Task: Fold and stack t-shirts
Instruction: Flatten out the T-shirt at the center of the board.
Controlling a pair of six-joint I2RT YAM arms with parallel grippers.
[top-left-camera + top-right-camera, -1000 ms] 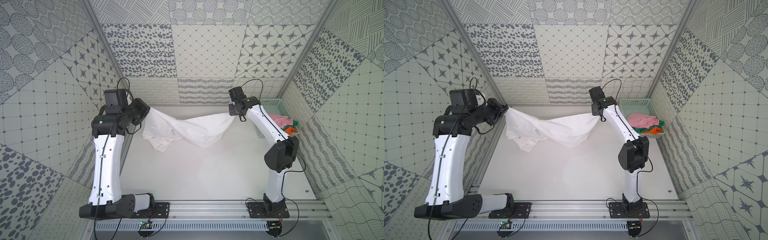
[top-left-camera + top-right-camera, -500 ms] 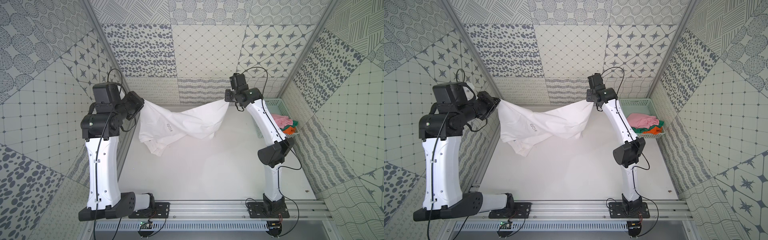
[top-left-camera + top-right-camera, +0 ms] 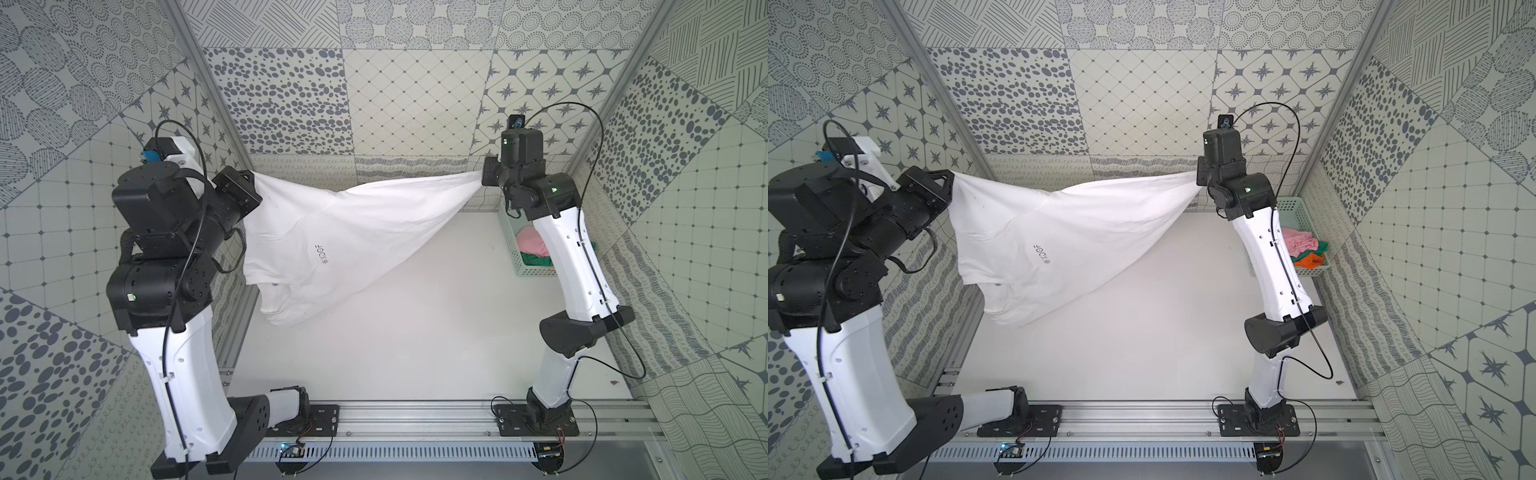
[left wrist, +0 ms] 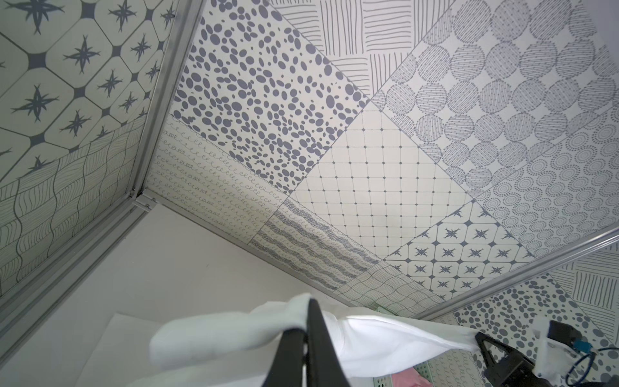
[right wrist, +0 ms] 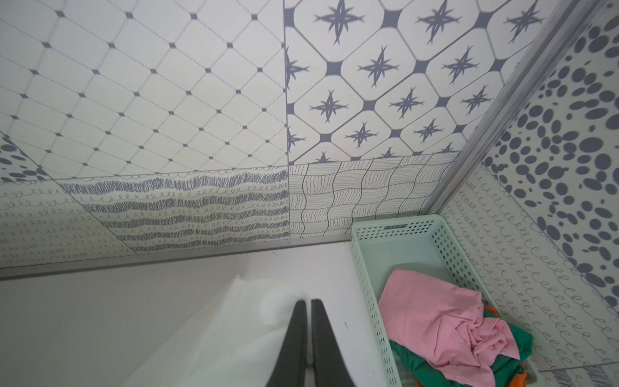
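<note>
A white t-shirt (image 3: pixel 332 245) (image 3: pixel 1054 237) with small grey lettering hangs stretched in the air between both arms, well above the table. My left gripper (image 3: pixel 252 183) (image 3: pixel 948 180) is shut on its left corner; in the left wrist view the jaws (image 4: pixel 310 313) pinch white cloth (image 4: pixel 227 331). My right gripper (image 3: pixel 484 176) (image 3: pixel 1199 176) is shut on the opposite corner, and its closed jaws (image 5: pixel 308 305) clamp white cloth (image 5: pixel 234 335). The shirt's lower part sags toward the table at the left. Pink (image 5: pixel 442 325), green (image 5: pixel 509 362) and orange (image 3: pixel 1308 261) t-shirts lie crumpled in the basket.
A mint-green perforated basket (image 3: pixel 534 272) (image 3: pixel 1296 205) (image 5: pixel 395 228) stands at the table's back right corner, behind the right arm. Patterned walls close in on three sides. An aluminium rail (image 3: pixel 415 409) with both arm bases runs along the front edge.
Both arms have risen and spread apart, lifting the white t-shirt off the table and pulling it taut between them. Both grips stay closed on it.
</note>
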